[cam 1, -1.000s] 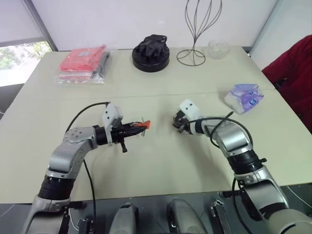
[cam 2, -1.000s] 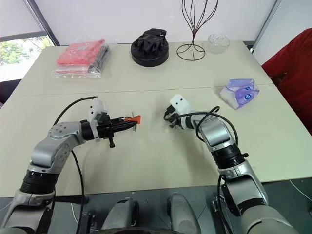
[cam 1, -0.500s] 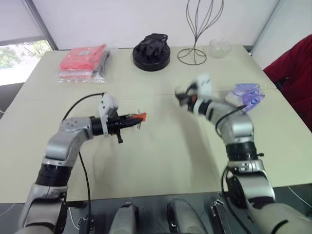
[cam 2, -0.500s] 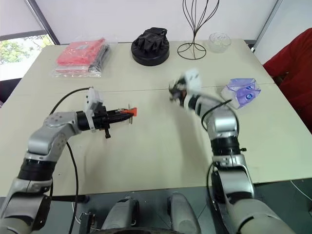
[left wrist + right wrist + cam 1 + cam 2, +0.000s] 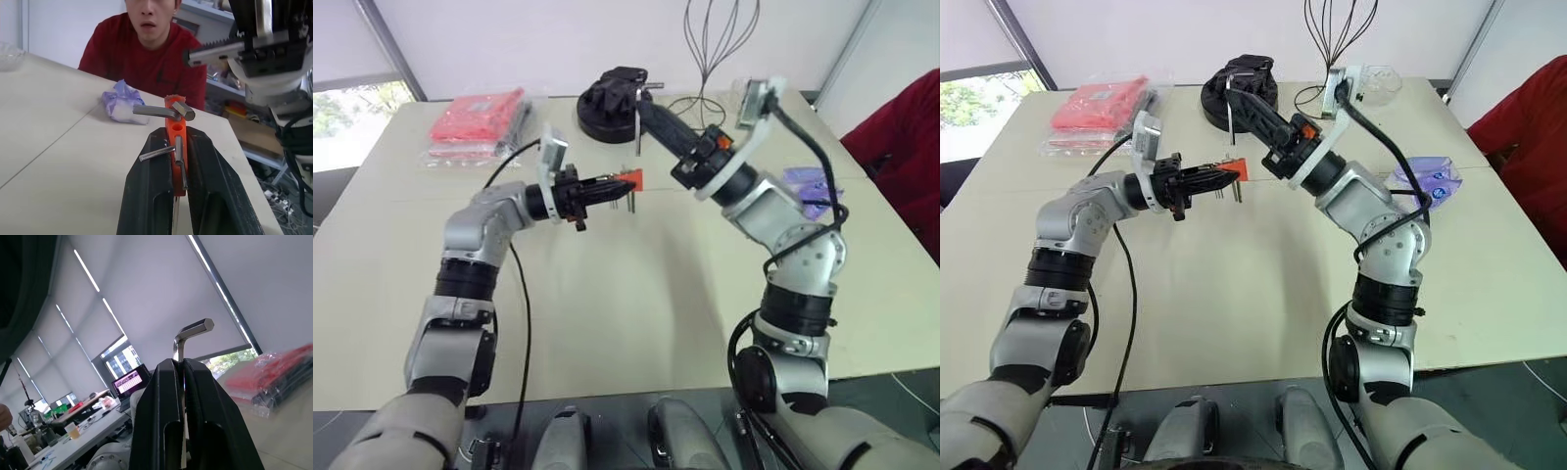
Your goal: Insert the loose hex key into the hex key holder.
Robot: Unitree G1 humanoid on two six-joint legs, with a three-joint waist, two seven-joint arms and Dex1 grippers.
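Left eye view has both arms raised above the table (image 5: 607,323). The left gripper (image 5: 607,184) is clamped on the hex key holder (image 5: 626,181), long axis level, pointing toward the right arm. The right gripper (image 5: 641,98) pinches the loose hex key (image 5: 637,122), long leg hanging down just above the holder. Right wrist view reveals the key's bent end (image 5: 193,328) past the fingertips; left wrist view shows keys (image 5: 156,111) protruding from the holder.

My two grippers are up — the left gripper (image 5: 607,185) and the right gripper (image 5: 641,106). One loose hex key (image 5: 188,335), one hex key holder (image 5: 175,142) with several keys showing in it. On the table (image 5: 607,313): one red packet (image 5: 478,122), one black round thing (image 5: 617,108), one wire stand (image 5: 710,49), one glass bowl (image 5: 1381,78), one purple pack (image 5: 120,102) — and one person (image 5: 146,54)
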